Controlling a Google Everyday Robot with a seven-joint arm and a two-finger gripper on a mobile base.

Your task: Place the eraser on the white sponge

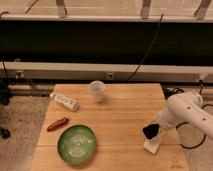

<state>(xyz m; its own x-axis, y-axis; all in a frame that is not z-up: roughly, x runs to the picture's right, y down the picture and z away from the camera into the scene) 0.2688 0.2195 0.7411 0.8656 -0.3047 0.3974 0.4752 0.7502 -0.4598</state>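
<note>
Black eraser (148,133) sits at my gripper (152,129), just above the white sponge (152,146) for placing; open or clamped, I cannot tell.

Your one camera looked down from high above the near edge of the tabletop (125,107), facing the dark wall (100,45) at 12 o'clock, far enough back to take in most of the top. The hand (151,132) sat at 4 o'clock.

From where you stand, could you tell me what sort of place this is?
Likely a lab test area: wooden table, wall outlet and hanging cable behind, robot gripper above the white sponge at front right.
</note>
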